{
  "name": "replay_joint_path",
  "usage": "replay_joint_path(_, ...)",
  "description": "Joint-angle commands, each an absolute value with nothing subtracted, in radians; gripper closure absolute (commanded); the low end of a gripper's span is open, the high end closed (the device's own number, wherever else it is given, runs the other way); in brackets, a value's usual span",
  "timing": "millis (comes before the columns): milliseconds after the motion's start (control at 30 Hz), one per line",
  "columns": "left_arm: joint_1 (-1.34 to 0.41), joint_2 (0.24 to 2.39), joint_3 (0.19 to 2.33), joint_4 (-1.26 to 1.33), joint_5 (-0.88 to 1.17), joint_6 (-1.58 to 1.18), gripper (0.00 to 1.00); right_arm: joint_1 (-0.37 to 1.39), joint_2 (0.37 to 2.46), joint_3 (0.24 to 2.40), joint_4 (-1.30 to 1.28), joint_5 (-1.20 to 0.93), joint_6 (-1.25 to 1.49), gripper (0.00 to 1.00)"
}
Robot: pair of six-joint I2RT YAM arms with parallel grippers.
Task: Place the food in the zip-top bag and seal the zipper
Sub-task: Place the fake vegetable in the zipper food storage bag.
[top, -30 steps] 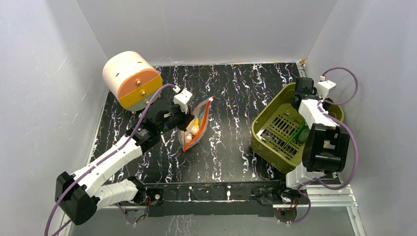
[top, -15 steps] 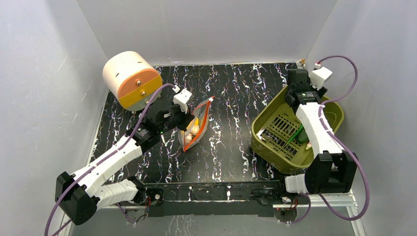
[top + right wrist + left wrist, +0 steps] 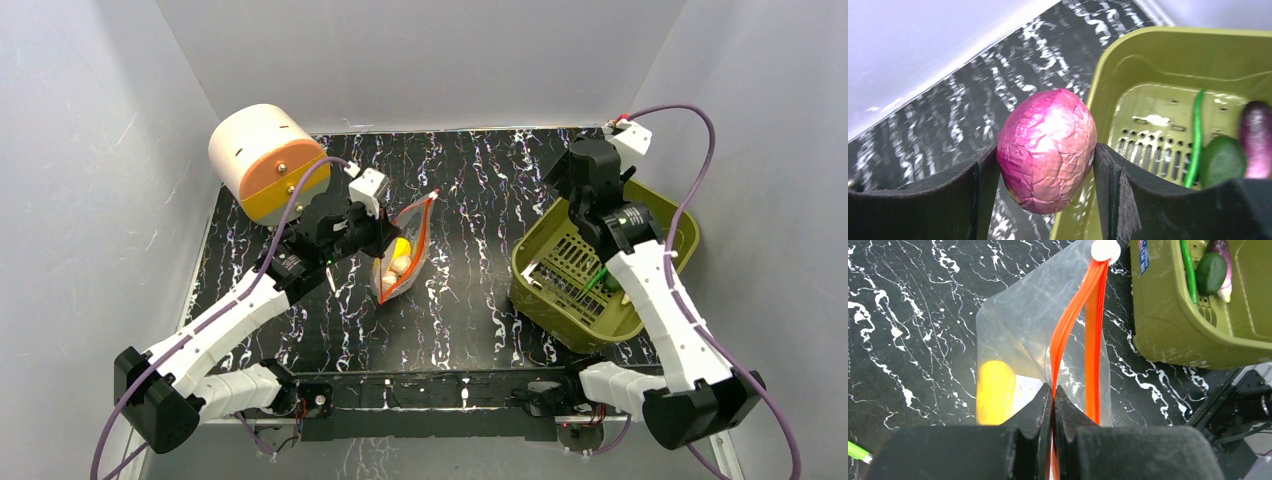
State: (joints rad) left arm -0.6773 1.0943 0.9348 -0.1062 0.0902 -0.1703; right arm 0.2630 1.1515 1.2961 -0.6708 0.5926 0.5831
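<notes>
Broadly, the black marbled table (image 3: pixel 480 180) carries an olive basket (image 3: pixel 553 312) at the right of the overhead view. The clear bag (image 3: pixel 395 285) stands mouth-up at centre left. The left pincer (image 3: pixel 1053 390) is clamped on one lip of the orange zipper strip (image 3: pixel 1091 340), which holds the mouth parted. The right pincer (image 3: pixel 1045 155) grips the pink round piece (image 3: pixel 1048 135), raised above the basket's far left rim.

A yellow lemon (image 3: pixel 994 390) and two beige lumps (image 3: pixel 397 265) lie inside the bag. The eggplant (image 3: pixel 1255 137) and the green piece (image 3: pixel 1223 160) wait in the basket.

To do this well, the right arm should cross to the bag and come down straight over the gap. It should let go only once the piece is past the strip. The opening looks narrow for so round a piece, so the left grip must not slacken.

A white slider (image 3: pixel 1105 250) sits at the strip's far end. A blue label (image 3: pixel 1143 255) on the basket wall is too small to read.
</notes>
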Motion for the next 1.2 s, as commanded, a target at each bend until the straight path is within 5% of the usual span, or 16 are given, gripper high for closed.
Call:
replay_joint_path(0, -0.683, 1.114, 0.987, -0.115, 0.1, -0.263, 1.0, 0.323, 1.073, 1.25, -0.605, 0.449, 0.633, 0.54)
replay_joint_path(400, -0.683, 1.213, 1.088, -0.179, 0.0, -0.331, 1.0, 0.508, 0.991, 1.111, -0.433, 0.126, 0.768, 0.53)
replay_joint_path(1167, -0.683, 1.171, 1.099, -0.222, 0.126, -0.426, 1.0, 0.842, 1.17, 1.027, -0.114, 0.14, 0.972, 0.52)
